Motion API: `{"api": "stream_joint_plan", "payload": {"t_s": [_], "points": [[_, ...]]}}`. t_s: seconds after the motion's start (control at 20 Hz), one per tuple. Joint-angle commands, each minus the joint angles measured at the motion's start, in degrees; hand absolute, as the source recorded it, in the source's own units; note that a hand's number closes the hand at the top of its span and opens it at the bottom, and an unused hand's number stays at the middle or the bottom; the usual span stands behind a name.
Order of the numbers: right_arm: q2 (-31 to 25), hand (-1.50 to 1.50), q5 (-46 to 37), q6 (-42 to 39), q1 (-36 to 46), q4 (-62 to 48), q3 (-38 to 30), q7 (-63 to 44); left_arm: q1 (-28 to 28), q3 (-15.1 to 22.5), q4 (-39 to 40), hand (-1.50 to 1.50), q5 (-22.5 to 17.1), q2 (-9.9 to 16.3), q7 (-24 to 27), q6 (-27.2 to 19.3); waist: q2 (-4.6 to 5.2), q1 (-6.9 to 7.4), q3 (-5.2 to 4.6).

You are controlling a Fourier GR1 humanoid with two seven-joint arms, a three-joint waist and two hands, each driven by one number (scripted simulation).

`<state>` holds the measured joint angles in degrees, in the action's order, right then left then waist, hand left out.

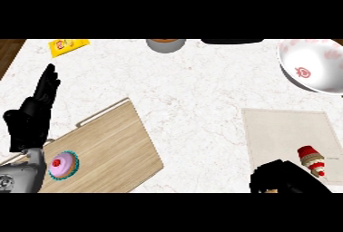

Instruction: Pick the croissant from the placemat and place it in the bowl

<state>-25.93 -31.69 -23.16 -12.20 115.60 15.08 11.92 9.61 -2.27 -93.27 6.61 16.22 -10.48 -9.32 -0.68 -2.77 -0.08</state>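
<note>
The right robot hand (285, 179) shows at the lower right edge of the head view, low over the near part of the pale placemat (285, 131); only its dark upper side is visible, with the fingers bunched and bent under it, so whether they are shut on something or merely curled cannot be told. Just beside this robot hand, on its right, a small item with red and tan bands and a red tip (313, 161) lies tilted on the placemat, close to the fingers though contact cannot be made out; this is the only item in plain view on the placemat, and it does not look like a croissant. Well away from the right robot hand, up and to the right, the white bowl with red marks (315, 63) sits at the far right corner of the white marble table (194, 86), partly cut by the view's edge. The left robot hand (33, 115) rests at the left side, fingers straight and pointing upward, holding nothing. Just below and to the right of it, a cupcake with pink icing in a teal wrapper (63, 164) stands on a wooden board (110, 149). Beyond the left robot hand's fingertips lies a yellow packet (67, 45), and further right along the far edge stands a grey cup (165, 44).
</note>
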Motion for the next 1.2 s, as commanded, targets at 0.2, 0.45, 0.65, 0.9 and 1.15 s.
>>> {"api": "stream_joint_plan", "payload": {"t_s": [0.2, 0.45, 0.65, 0.9, 1.15], "points": [[1.4, 1.5, 15.7, 1.4, -5.2, 13.9, -21.2, -7.8, -1.8, 0.0, -1.0, 0.0, -0.1, 0.1, 1.6, 1.1, 0.48, 1.76, 0.04], [1.2, 1.5, 21.0, 0.5, 2.5, 6.3, -28.8, -11.4, 2.8, -1.0, 2.7, 0.0, -1.3, -0.6, 1.6, 2.3, 0.75, 2.65, 0.07], [-0.2, 1.5, 24.7, 0.1, 12.5, -1.6, -32.4, -17.0, 3.8, 1.6, 0.8, 0.0, 2.3, -2.7, -1.1, 0.0, 0.73, 2.95, 0.07], [-3.7, 1.5, 24.2, 2.5, 24.6, -21.0, -37.1, -10.2, 5.0, 0.7, 3.5, 0.0, 1.3, -2.2, 0.7, 2.0, 0.91, 3.45, 0.1], [-7.2, 1.5, 21.8, 4.5, 33.8, -41.8, -39.3, 0.0, 3.1, 0.9, 1.9, 0.0, 1.4, -2.9, 0.5, 2.0, 1.02, 3.92, 0.14]]}}
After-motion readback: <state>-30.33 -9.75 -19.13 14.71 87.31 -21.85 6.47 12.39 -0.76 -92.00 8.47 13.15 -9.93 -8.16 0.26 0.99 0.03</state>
